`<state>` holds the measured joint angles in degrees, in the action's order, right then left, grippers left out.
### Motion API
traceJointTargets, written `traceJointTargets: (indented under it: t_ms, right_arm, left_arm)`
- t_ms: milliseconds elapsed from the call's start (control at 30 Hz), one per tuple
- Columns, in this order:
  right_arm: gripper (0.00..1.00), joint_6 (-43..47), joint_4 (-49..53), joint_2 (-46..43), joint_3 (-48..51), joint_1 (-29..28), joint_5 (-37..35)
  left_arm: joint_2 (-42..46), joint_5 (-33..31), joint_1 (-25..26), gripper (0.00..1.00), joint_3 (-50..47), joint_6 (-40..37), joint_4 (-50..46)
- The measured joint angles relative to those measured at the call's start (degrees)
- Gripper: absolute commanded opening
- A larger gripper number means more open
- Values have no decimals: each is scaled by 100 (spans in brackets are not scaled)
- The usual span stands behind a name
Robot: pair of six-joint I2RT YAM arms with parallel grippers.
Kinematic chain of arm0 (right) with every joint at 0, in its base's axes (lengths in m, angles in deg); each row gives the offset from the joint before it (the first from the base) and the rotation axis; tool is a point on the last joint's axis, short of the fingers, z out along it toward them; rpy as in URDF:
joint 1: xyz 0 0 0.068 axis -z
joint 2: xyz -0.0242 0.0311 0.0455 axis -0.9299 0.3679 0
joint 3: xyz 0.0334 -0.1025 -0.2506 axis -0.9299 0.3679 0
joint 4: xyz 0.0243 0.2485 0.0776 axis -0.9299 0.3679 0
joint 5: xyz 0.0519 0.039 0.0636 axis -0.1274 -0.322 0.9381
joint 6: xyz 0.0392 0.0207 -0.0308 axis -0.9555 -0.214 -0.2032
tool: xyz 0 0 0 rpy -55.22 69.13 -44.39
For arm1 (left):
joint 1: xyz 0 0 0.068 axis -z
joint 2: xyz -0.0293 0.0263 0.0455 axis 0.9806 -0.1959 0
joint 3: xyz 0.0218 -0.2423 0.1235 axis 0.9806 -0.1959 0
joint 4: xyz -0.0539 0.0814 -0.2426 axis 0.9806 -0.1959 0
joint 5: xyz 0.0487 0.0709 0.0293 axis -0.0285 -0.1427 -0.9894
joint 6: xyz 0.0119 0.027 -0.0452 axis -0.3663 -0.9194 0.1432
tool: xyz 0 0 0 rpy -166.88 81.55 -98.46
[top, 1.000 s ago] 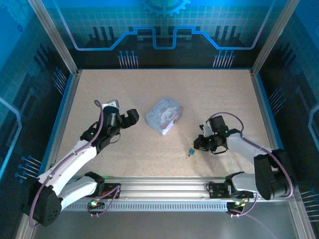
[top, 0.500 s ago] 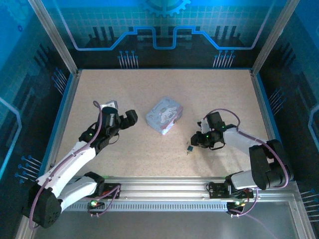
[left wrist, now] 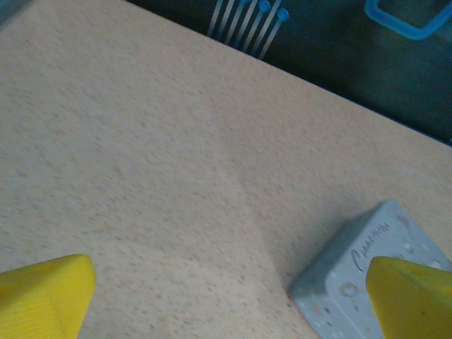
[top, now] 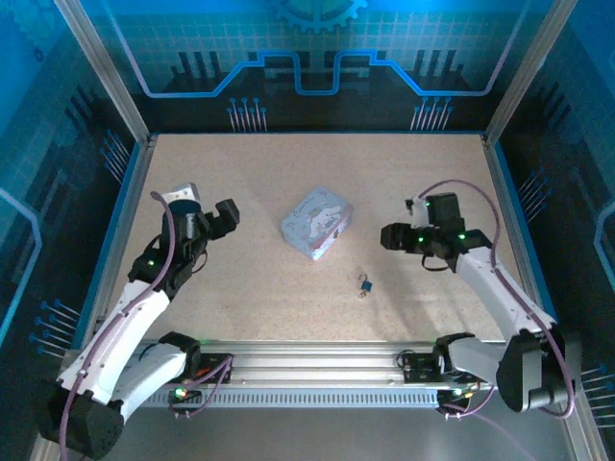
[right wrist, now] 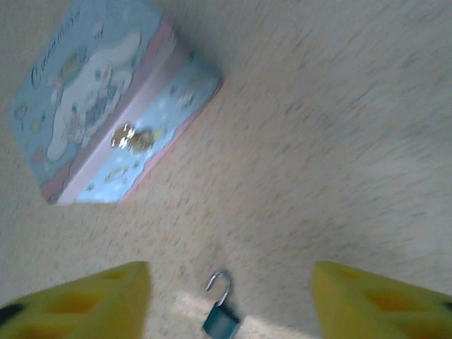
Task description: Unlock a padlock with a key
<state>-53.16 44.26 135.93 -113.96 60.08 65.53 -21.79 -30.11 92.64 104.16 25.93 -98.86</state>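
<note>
- Where the table (top: 288,163) runs nearest the arm bases, the padlock (top: 366,283) lies flat, clear of both arms. From above it is a dark speck. A pale fleck touching its near side may be the key (top: 361,294); too small to tell.
- The right wrist view gives what the top view cannot: a blue-black body and a thin shackle (right wrist: 217,284) that looks open, hook-like. The long axis runs away from the camera, shackle end farther.
- Right gripper (top: 387,235) hovers beyond the padlock, yellow fingers (right wrist: 78,300) wide apart.
- Tin (top: 317,222) sits mid-table, printed lid up.
- Left gripper (top: 229,213) is off to the tin's left, its fingers (left wrist: 42,293) spread. One tip overlaps a tin corner in its wrist view.
</note>
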Motion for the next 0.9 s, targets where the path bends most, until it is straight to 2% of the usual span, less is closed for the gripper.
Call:
traceJointTargets:
  t_ms: [100,267,467,700,900]
  right_arm:
    - [100,225,33,-328,-92,365,-363]
    - [100,468,-166,-522,-74,881,-723]
    - [100,1049,-1054,-382,433,1027,-890]
    - [100,1427,-2396,-101,1493,1029,-1248]
    - [100,1425,-3952,339,2170,1029,-1366]
  left_arm:
    - [162,-321,-140,99,-4,-245,-20]
    - [367,-772,-310,99,-385,-872,459]
    - [271,-901,-341,99,-1110,-1633,1259]
    - [-367,-728,-393,99,-1694,-2057,2190]
    - [-1158,-256,-640,99,-1862,-2072,2900]
